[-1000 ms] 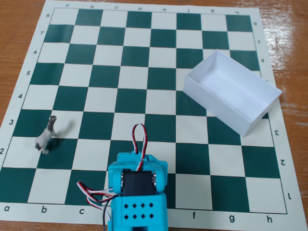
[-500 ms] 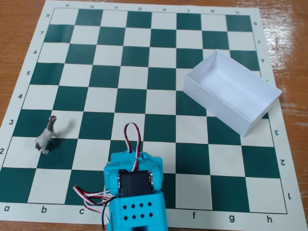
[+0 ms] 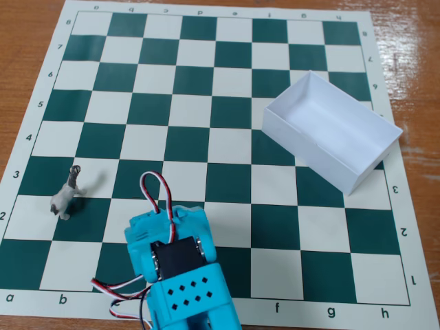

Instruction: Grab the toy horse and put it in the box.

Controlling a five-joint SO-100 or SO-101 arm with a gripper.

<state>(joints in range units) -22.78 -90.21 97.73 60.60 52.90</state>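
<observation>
Evidently nothing is grasped yet: the toy horse stands free on the chessboard at nine o'clock, the box waits open-topped at two o'clock, and the arm at six hides its claw, state unknowable.

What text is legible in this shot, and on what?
All readable marks are on the chessboard mat's border; nothing shows on the box, toy horse or arm.
Bottom edge: "a", "b", "f", "g", "h"; those between are hidden by the arm.
Left edge: "2", "3", "4", "5", "6", "7", "8".
Right edge: "1", "2", "3", "6", "7", upside down.
Top edge: letters upside down, too small to read reliably.
</observation>
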